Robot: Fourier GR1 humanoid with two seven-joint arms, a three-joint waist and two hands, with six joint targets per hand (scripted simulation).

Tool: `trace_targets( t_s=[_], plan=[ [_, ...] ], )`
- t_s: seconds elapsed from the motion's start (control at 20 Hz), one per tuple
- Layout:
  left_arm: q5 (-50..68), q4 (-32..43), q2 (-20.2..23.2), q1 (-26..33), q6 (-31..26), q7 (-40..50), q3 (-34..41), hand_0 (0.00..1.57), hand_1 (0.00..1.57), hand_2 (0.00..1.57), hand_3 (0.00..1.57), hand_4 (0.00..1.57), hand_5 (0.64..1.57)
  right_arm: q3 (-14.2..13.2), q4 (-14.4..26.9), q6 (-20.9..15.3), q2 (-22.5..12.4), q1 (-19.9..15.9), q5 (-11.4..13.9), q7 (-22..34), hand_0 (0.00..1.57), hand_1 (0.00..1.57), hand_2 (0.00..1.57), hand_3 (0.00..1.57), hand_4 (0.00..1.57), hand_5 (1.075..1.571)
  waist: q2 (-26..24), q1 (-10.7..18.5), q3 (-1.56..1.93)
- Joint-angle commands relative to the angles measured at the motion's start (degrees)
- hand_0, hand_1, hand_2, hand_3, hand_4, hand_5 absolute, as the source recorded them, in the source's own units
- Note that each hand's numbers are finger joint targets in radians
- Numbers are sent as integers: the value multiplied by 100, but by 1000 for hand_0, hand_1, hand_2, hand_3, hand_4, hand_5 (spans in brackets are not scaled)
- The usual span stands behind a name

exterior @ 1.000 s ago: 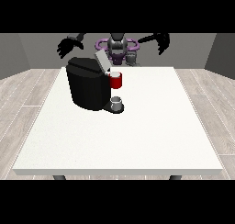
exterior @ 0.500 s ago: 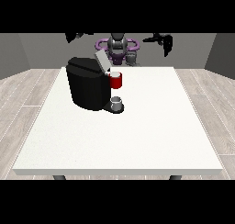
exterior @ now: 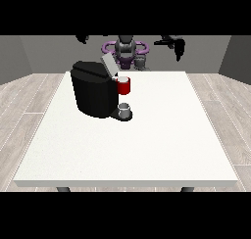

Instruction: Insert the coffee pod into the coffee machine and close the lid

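hand at view's left (exterior: 82, 38): risen to top edge | hand at view's right (exterior: 175, 43): raised, moved inward

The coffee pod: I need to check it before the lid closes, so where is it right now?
In the front view the coffee pod sits left of centre, at the coffee machine's top front, below its raised lid and above the small cup.

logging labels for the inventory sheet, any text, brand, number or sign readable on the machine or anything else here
None: no word, brand, number or sign can be read anywhere.
Black boxy coffee machine: plain, no label shows.
Red cylindrical pod holder: no marking shows.
Small grey cup: plain.
White table: plain.
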Motion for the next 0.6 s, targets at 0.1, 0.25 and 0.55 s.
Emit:
trace_targets(
  t_s=[0.1, 0.25, 0.55],
  plan=[
    [360, -866, 19, 746, -294, 275, -192, 0, 0, 0, 0, 0, 1571, 26, 170, -8, 13, -155, 206, -10, 0, 0, 0, 0, 0, 1571, 139, 247, 1],
    [581, -1288, -141, 699, -61, 592, -279, 0, 0, 0, 0, 0, 1571, 15, 400, 94, 141, -432, 98, -97, 0, 0, 0, 0, 0, 1571, 410, 235, 1],
    [535, -1755, -97, 876, 300, 427, -607, 0, 0, 0, 0, 0, 1571, -215, 840, 123, 156, -1181, -34, -10, 0, 0, 0, 0, 0, 1571, 933, 92, 0]
  ],
)
